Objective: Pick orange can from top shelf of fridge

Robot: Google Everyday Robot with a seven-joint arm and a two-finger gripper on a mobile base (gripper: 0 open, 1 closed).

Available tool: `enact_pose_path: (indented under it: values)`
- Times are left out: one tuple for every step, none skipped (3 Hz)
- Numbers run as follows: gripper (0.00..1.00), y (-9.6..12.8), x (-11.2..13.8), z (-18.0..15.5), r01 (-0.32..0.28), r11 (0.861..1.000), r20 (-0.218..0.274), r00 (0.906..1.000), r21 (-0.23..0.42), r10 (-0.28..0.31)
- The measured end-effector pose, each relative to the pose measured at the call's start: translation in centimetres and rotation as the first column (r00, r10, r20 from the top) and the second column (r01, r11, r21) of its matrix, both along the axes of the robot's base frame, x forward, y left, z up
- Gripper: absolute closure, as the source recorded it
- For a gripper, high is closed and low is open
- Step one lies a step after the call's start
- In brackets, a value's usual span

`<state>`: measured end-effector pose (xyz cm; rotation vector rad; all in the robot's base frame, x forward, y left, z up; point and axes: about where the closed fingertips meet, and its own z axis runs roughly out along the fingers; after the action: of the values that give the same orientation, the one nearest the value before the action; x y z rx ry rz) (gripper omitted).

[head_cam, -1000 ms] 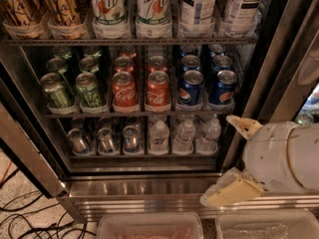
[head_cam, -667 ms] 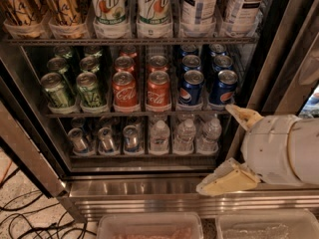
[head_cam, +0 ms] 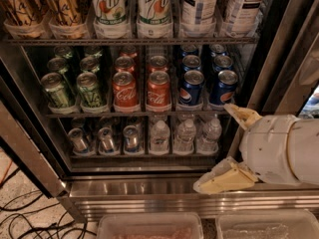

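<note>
The fridge [head_cam: 149, 193] stands open in front of me. Its top shelf [head_cam: 129, 41] runs across the top of the view. Two orange cans [head_cam: 20, 6] with dark script stand at the shelf's far left, their tops cut off by the frame. White-and-green 7up cans [head_cam: 107, 6] and tea cans stand to their right. My gripper [head_cam: 215, 148] is at the lower right, well below the top shelf and in front of the fridge's lower right corner. Its two tan fingers [head_cam: 224, 179] are spread wide apart and hold nothing.
The middle rack holds green cans [head_cam: 57, 91], red cola cans [head_cam: 125, 91] and blue Pepsi cans [head_cam: 192, 86]. The bottom rack holds silver cans and water bottles [head_cam: 159, 136]. Two clear bins [head_cam: 149, 227] sit below. Cables lie on the floor at lower left [head_cam: 30, 218].
The gripper and white wrist have shifted slightly left toward the fridge. The fingers stay spread. The cans have not moved.
</note>
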<state>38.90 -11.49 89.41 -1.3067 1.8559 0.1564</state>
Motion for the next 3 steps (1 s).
enact_pose_path:
  values:
    - [0.00, 1.0, 0.8, 0.9, -0.001, 0.996, 0.043, 0.9991, 0.089, -0.003]
    - [0.00, 3.3, 1.4, 3.0, -0.010, 0.981, 0.108, 0.9941, 0.193, -0.011]
    - [0.00, 6.0, 1.6, 6.0, -0.041, 0.955, 0.173, 0.9848, 0.293, -0.011]
